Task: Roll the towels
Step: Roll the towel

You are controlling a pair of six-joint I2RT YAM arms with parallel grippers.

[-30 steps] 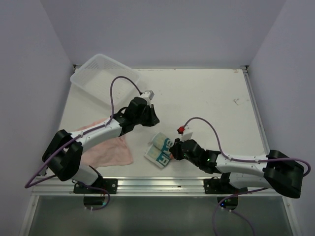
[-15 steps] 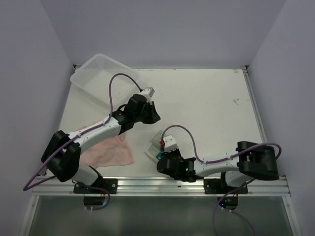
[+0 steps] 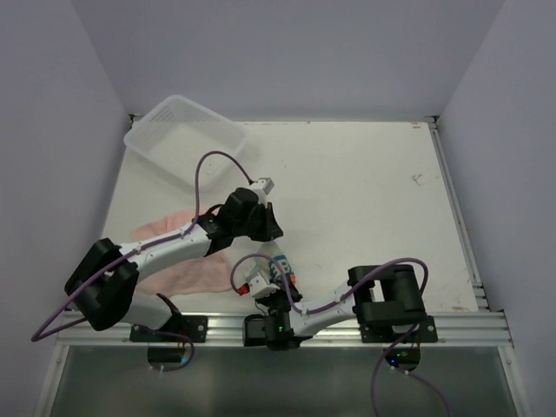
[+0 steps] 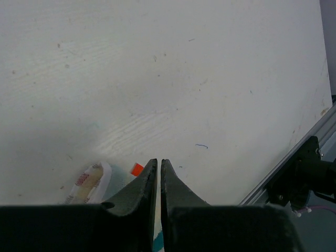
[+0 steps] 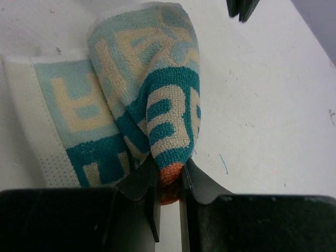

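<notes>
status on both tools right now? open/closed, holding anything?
left tool: closed, holding nothing.
right tool: closed on the orange edge of the printed towel.

**Soft, even light**

Top view bright; faint soft shadows on the white tabletop (image 3: 365, 174). Left wrist view: left gripper (image 4: 159, 164) out of focus, grey shadow lower left. Right wrist view: teal-and-white lettered terry towel (image 5: 152, 94) sharp, right gripper (image 5: 169, 167) dark, soft.
</notes>
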